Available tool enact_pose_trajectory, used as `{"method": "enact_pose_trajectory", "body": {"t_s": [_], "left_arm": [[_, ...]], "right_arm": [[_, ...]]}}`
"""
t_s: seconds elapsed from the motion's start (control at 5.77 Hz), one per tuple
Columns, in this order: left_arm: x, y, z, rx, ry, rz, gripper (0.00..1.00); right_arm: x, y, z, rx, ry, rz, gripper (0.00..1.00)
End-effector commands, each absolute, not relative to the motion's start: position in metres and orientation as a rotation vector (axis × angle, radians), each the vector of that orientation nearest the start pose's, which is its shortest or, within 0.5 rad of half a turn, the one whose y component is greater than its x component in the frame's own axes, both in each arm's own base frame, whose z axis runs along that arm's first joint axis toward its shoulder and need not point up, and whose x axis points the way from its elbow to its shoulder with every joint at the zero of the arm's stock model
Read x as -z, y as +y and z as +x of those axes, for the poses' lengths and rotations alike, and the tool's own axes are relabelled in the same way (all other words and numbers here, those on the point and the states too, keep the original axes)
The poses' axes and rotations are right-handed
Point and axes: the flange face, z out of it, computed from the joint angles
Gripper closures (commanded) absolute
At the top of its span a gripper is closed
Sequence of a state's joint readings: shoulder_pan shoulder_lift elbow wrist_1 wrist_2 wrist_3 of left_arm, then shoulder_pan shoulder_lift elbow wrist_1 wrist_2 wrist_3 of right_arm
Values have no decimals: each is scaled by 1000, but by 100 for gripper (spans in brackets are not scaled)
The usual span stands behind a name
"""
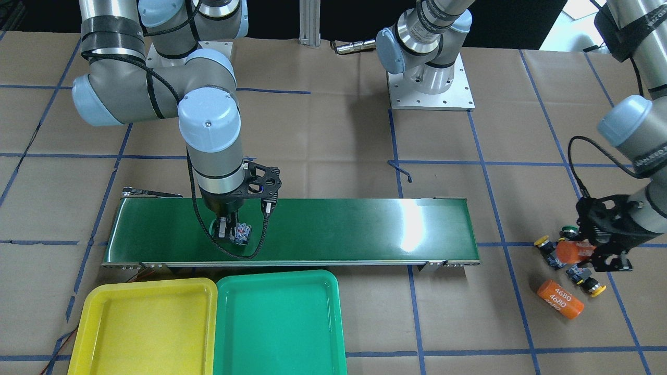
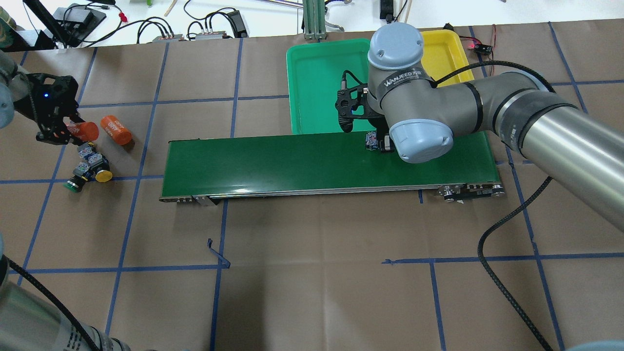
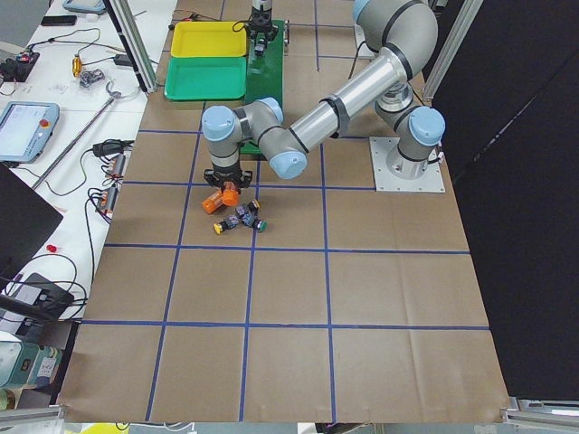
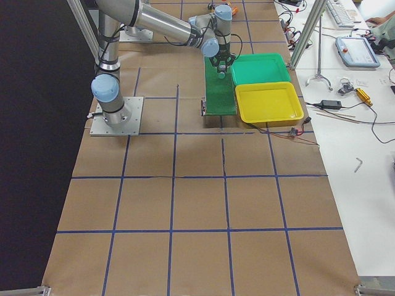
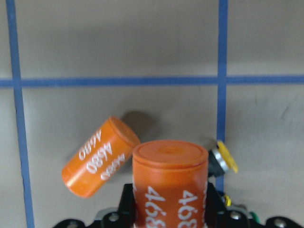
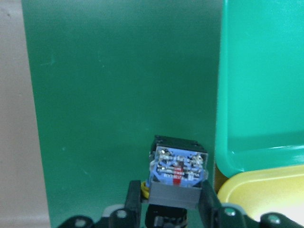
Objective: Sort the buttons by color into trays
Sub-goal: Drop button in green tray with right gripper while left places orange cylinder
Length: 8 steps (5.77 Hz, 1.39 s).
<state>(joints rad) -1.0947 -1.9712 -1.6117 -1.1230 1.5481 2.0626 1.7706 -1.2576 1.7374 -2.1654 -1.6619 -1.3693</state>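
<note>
1. Right gripper (image 6: 172, 205) is pinching one button (image 6: 176, 168) by its body, with the terminal side facing the wrist cam. Can't tell the cap colour.
2. From the operators' side, that button hangs low over the conveyor belt (image 1: 338, 229), toward its 9 o'clock end. Can't tell whether it touches the belt.
3. Yellow tray (image 1: 146, 333) and green tray (image 1: 276, 328) sit side by side on the counter (image 1: 312, 130). They are at 6 o'clock from that gripper, just beside the belt's edge.
4. Left gripper (image 5: 169, 216) is clamped on an orange cylinder (image 5: 170, 173) marked 4680, off the belt's 3 o'clock end.
5. Three more buttons lie on the counter around that held cylinder: yellow-cap button (image 1: 542, 241) at 9 o'clock, green-cap button (image 1: 568, 229) at 12, second yellow-cap button (image 1: 597, 287) at 5.
6. Second orange cylinder (image 1: 560, 299) lies on its side at 6 o'clock of the held one, near the cluster.
</note>
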Motion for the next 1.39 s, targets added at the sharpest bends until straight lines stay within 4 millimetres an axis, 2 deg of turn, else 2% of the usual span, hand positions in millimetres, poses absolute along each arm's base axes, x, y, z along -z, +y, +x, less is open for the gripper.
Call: {"method": "enact_pose_trajectory", "body": {"t_s": [0.0,0.17,0.35,0.52,0.69,0.87,1.04,1.21], "left_arm": [[-292,-587,43,-17,-2154,-2255,100],[-276,-572,-7,13,-2144,-2220,100],[-272,-551,-56,31,-2067,-2278,100],[-259,-546,-76,17,-2128,-2246,100],[-255,-545,-84,8,-2171,-2208,99],[-252,-542,-87,20,-2167,-2209,58],[-250,-545,-85,19,-2189,-2189,5],[-261,-554,-71,-1,-2213,-2196,4]], "right_arm": [[-336,-571,244,204,2333,-2362,86],[-334,-602,251,246,2261,-2457,86],[-318,-641,266,337,2223,-2474,86],[-291,-670,282,424,2179,-2451,85],[-262,-686,296,450,2154,-2450,85],[-253,-686,297,431,2149,-2444,75],[-249,-685,298,440,2129,-2423,24],[-257,-684,299,465,2115,-2427,0]]}}
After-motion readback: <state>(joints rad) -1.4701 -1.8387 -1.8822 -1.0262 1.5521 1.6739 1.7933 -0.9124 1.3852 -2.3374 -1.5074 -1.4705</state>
